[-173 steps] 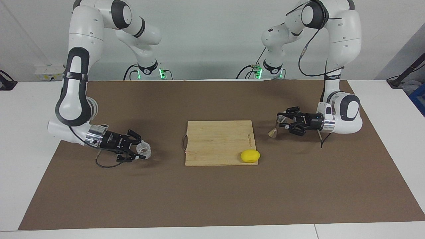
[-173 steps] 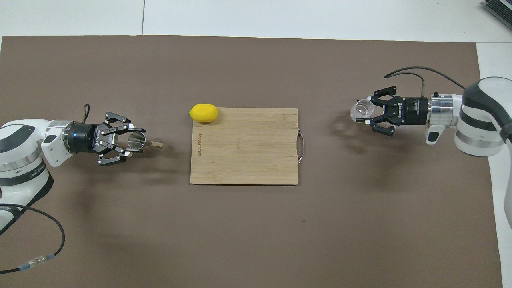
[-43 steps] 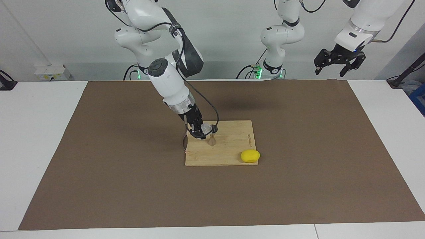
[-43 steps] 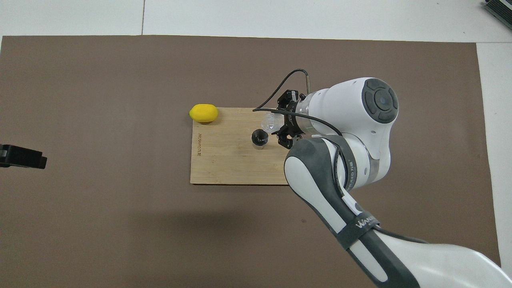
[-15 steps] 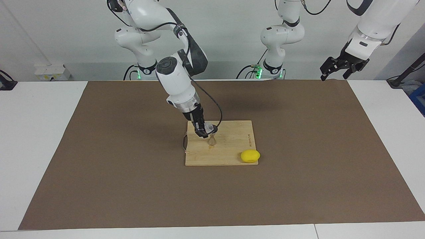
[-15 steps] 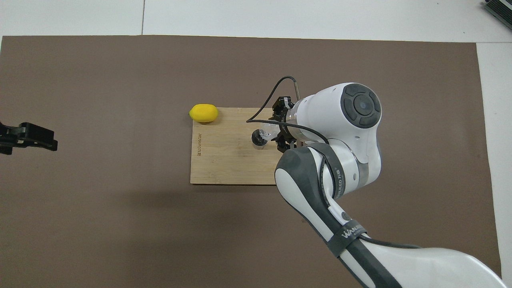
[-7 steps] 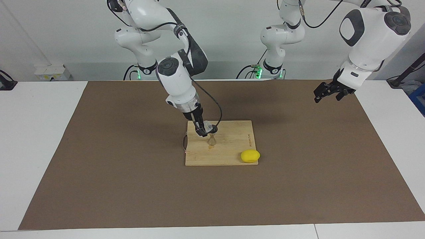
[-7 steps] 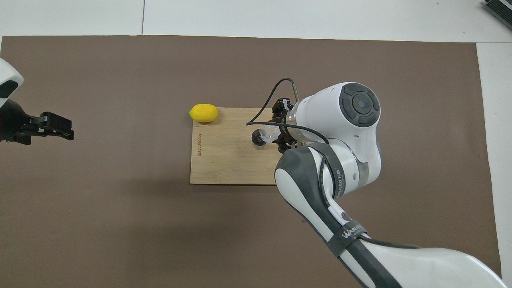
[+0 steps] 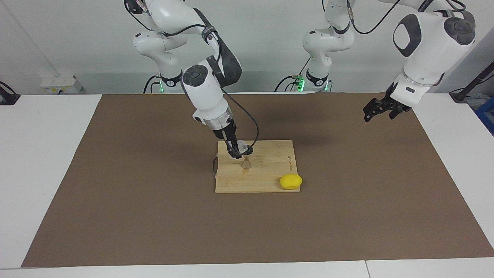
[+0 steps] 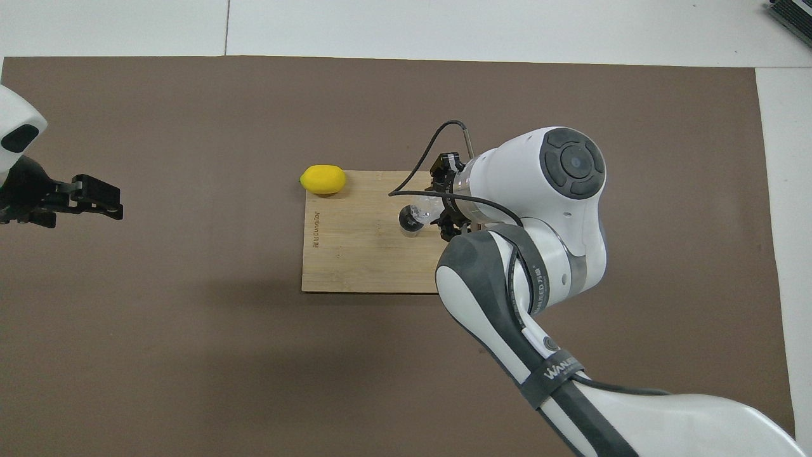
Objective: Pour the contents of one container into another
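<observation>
Over the jigger (image 9: pixel 246 163) on the cutting board (image 9: pixel 270 177), my right gripper (image 9: pixel 238 150) clamps the tilted glass cup (image 9: pixel 242 147); my left gripper (image 9: pixel 380 109) waits with fingers apart

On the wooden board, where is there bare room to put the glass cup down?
Free: the board between the jigger and the lemon, and its edge nearest the robots. Crowded: around the jigger, where the right claw tilts the glass cup over it. The left claw waits away from the board.

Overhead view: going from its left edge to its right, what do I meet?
left gripper → lemon → cutting board → jigger → glass cup, held tilted over the jigger by the right gripper.
</observation>
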Controlling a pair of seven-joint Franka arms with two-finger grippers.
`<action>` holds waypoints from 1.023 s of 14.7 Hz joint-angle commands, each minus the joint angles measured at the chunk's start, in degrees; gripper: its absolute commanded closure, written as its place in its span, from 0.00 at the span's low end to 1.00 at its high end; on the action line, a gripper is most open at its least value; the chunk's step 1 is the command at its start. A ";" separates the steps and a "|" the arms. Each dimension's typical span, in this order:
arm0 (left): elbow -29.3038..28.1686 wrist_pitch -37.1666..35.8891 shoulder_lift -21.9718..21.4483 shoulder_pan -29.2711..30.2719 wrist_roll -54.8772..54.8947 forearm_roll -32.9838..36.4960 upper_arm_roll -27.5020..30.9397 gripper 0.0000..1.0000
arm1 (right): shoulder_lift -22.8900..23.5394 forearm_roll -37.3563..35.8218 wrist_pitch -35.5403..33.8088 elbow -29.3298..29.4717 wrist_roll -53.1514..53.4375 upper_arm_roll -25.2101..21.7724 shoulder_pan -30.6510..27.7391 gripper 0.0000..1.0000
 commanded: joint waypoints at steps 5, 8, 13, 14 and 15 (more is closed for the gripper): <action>1.03 0.04 0.83 -1.71 -2.04 1.04 1.50 0.00 | -0.03 -3.02 -1.67 1.00 0.37 -0.03 0.07 1.00; 0.76 -0.04 0.04 -1.54 -2.04 1.04 1.41 0.00 | -0.03 -3.11 -1.59 1.00 0.37 0.06 0.07 1.00; 0.58 0.31 -0.05 -1.62 -1.86 1.04 1.50 0.00 | -0.03 -2.76 -1.32 1.00 0.37 0.24 0.16 1.00; 0.58 0.31 -0.05 -1.62 -1.95 1.04 1.59 0.00 | 0.05 -2.06 -0.97 1.00 0.29 0.24 0.16 1.00; 0.58 0.22 -0.05 -1.62 -1.95 1.04 1.59 0.00 | 0.23 -1.19 -0.45 1.00 0.20 0.32 0.07 1.00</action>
